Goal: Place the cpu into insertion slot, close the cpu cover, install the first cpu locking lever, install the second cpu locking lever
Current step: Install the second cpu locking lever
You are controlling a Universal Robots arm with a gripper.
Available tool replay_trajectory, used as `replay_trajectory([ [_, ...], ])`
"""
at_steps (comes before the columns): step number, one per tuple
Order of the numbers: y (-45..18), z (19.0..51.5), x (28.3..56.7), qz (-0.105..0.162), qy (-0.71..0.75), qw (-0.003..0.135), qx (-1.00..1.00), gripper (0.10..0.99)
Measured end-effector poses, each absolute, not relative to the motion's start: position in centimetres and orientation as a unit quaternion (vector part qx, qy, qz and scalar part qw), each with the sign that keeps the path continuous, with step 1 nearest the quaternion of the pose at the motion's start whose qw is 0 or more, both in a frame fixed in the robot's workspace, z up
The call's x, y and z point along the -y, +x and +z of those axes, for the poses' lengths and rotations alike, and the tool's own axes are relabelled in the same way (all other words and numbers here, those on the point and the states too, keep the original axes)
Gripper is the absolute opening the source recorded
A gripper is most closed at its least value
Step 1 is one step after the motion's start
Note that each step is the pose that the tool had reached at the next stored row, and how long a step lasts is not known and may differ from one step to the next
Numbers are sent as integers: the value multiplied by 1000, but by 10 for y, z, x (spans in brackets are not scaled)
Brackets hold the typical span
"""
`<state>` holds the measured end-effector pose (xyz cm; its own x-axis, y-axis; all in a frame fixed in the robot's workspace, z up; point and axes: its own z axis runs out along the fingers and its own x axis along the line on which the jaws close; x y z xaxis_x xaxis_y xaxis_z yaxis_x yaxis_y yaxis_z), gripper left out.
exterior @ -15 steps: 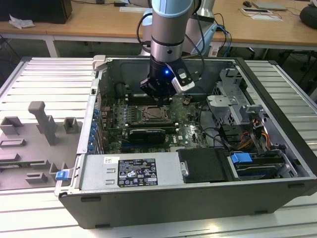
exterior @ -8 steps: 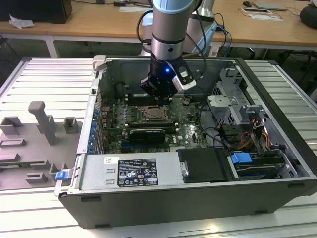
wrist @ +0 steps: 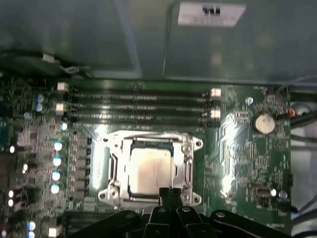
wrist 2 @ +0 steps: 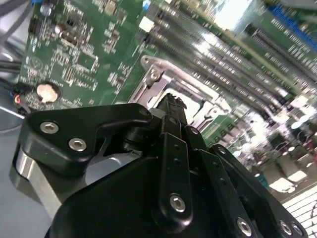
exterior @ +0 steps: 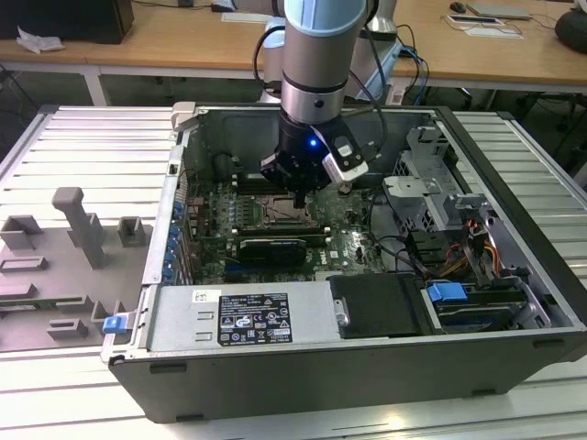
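— Black fingers [wrist: 170,196] pressed together: is the gripper [wrist: 170,194] holding anything?

— No. In the first wrist view its jaws stand closed with nothing between them, their tips at the edge of the silver cpu cover [wrist: 113,163].

— And the cpu [wrist: 150,169]?

— Seated in the insertion slot [wrist: 125,169], pale metal top showing through the cover's cut-out. In the exterior view the gripper [exterior: 301,199] hangs over the green motherboard [exterior: 353,247] inside the open computer case [exterior: 514,247].

— Any writing?

— A white label [exterior: 252,319] on the grey housing, its print too small to read.
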<state>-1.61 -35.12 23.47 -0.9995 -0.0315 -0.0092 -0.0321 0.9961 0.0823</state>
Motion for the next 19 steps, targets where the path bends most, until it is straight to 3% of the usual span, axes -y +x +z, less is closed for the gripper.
replay_trajectory([
  [16, -47, 222, 369, 44, -16, 4, -999, 106],
  [19, -52, 218, 373, 56, -16, 4, -998, 106],
])
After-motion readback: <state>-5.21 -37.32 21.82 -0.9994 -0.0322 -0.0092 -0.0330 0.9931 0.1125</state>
